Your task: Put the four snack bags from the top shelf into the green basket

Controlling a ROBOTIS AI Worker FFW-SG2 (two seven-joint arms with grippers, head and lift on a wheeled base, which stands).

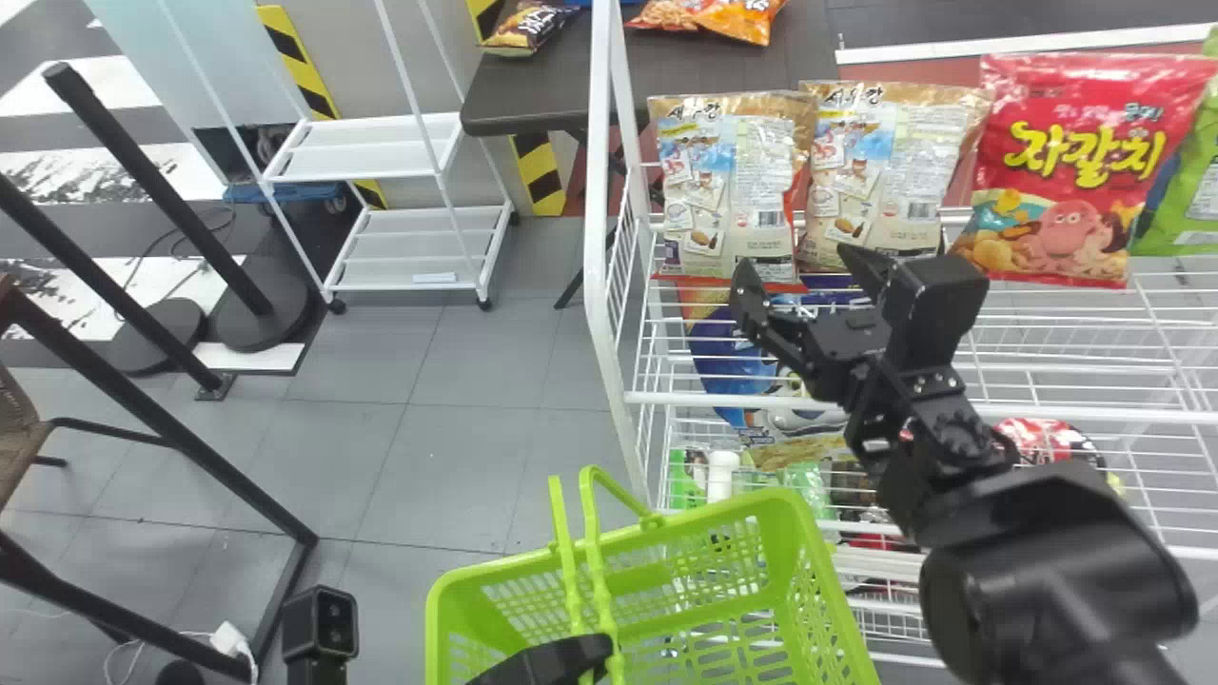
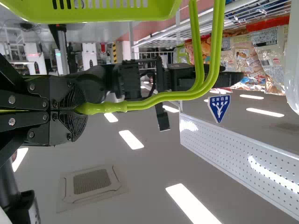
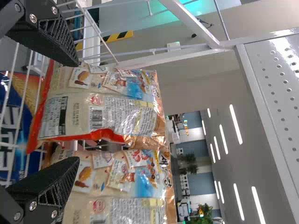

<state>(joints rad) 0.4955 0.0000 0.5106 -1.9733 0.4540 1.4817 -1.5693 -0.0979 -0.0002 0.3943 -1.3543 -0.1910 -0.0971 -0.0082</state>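
The four snack bags [image 1: 1070, 176] are standing at the far right on the top shelf [image 1: 1047, 411]. The right end effector [image 1: 795, 259] is hanging wide open before the leftmost beige bag [image 1: 723, 190], with one finger lying close to the seam with the neighbouring beige bag [image 1: 880, 171]; closing there might be catching both, or toppling the second. A shallow pinch might be slipping on the slick film. The left end effector [image 2: 78, 108] is gripping the handle [image 2: 140, 103] of the green basket [image 1: 723, 507], near and left of the bags; its upright handles might be snagging a bag being lowered.
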